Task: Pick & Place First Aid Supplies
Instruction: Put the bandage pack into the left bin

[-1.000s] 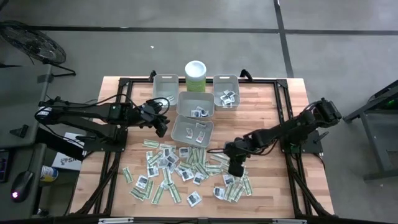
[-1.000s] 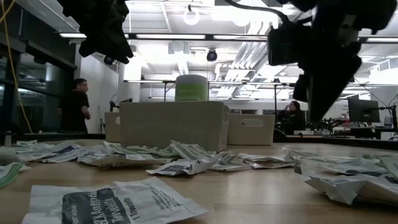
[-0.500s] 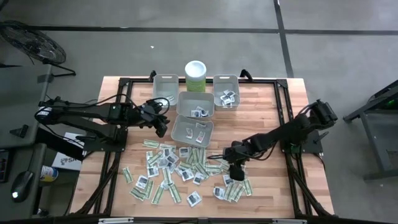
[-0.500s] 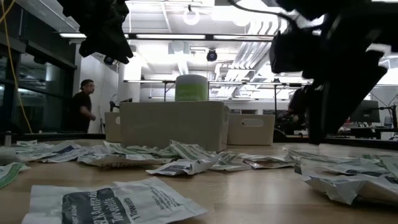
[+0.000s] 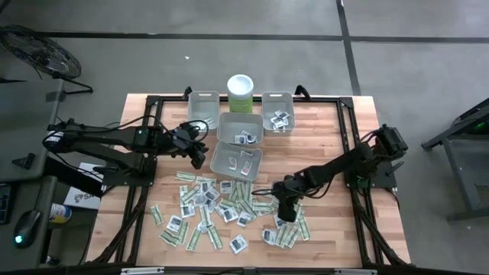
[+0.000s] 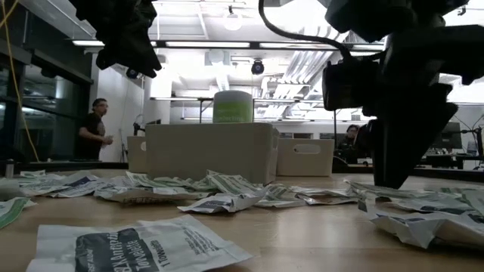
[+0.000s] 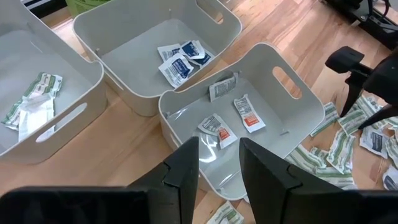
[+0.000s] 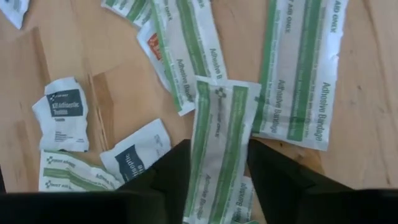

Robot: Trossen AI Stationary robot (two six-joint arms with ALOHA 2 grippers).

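Observation:
The first aid supplies [image 5: 221, 208] lie scattered flat on the near half of the wooden table: green-white strips and small white squares. Some more sit in the grey bins. My right gripper [image 8: 217, 152] is low over the heap's right part [image 5: 284, 208]. It points steeply down, open, and one green-white strip packet [image 8: 221, 124] lies lengthwise between its fingers. My left gripper [image 7: 217, 171] hangs open and empty just left of the nearest bin [image 7: 292, 118], at left of centre in the high view [image 5: 200, 155]. My right gripper has one finger [image 8: 171, 171] on each long side of the strip packet [image 8: 219, 177], coming from above and lying along it. The packet rests flat on other packets and the table. Whether the fingers touch it I cannot tell.
Four grey bins [image 5: 241, 127] stand at the table's far middle. All of them hold a few packets. A pale green canister with a white lid [image 5: 240, 93] stands behind them. The table's black frame [image 5: 353, 153] runs along its edges. People show in the room behind [image 6: 91, 128].
My right gripper has sunk toward the packets on the table. My left gripper has kept still.

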